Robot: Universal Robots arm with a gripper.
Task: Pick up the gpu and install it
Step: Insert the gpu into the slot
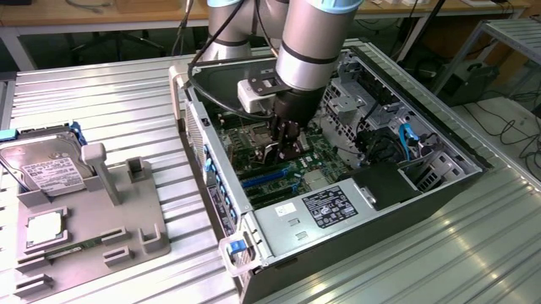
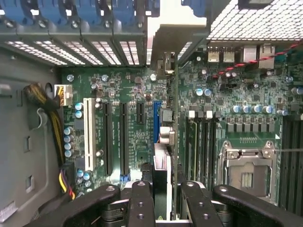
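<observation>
GPU card (image 2: 163, 156), a thin flat board with a silvery metal edge seen edge-on, is hanging between the black fingers (image 2: 142, 203) of the gripper (image 2: 164, 201), which are pinching it by its upper edge. It is sitting deep inside the open dark computer case (image 1: 439, 183), just above the green motherboard (image 2: 132, 137) and lined up beside the blue expansion slot (image 2: 155, 123). The card is probably behaving as something light and stiff but fragile: bending it or pressing on its components could damage it, so the bare top edge looks like the sound place for the grip. In the exterior view the arm is reaching down into the case next to the grey metal power supply box with its black label (image 1: 321, 212). Off to the exterior view's left, a grey parts tray (image 1: 127, 221) is holding a silver hard drive with a white label (image 1: 47, 164) and a small square silver processor chip (image 1: 42, 229).
</observation>
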